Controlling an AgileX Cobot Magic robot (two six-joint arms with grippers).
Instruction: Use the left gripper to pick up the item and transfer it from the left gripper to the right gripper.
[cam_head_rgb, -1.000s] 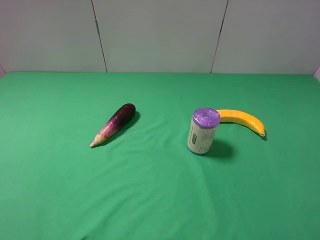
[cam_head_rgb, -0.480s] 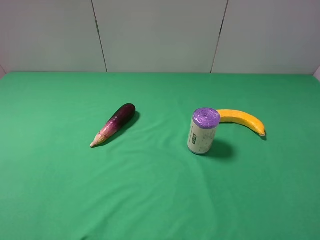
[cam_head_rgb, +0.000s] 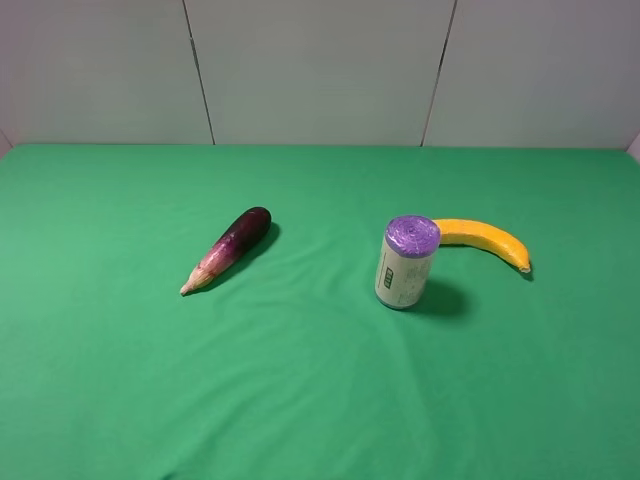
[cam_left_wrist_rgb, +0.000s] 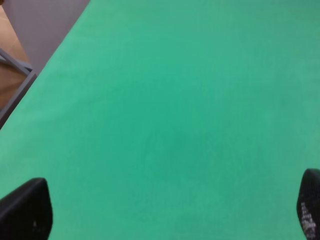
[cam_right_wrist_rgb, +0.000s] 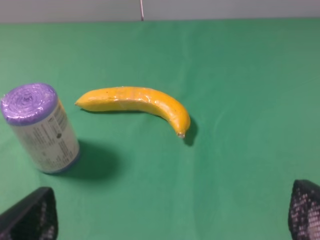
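The item, a curved yellow banana (cam_head_rgb: 485, 241), lies on the green cloth right of centre, one end just behind a purple-topped can (cam_head_rgb: 407, 262). Neither arm shows in the exterior high view. In the left wrist view my left gripper (cam_left_wrist_rgb: 167, 207) is open, its black fingertips (cam_left_wrist_rgb: 25, 210) far apart over bare green cloth, with no object near. In the right wrist view my right gripper (cam_right_wrist_rgb: 167, 215) is open too, its fingertips (cam_right_wrist_rgb: 306, 210) wide apart. The banana (cam_right_wrist_rgb: 137, 102) lies some way ahead of it, untouched, with the can (cam_right_wrist_rgb: 40, 127) beside it.
A purple eggplant (cam_head_rgb: 228, 249) with a pale tip lies left of centre, slanting. The can stands upright, clear in front of the banana's end. The table's left edge (cam_left_wrist_rgb: 30, 85) shows in the left wrist view. Grey wall panels (cam_head_rgb: 320, 70) close off the back.
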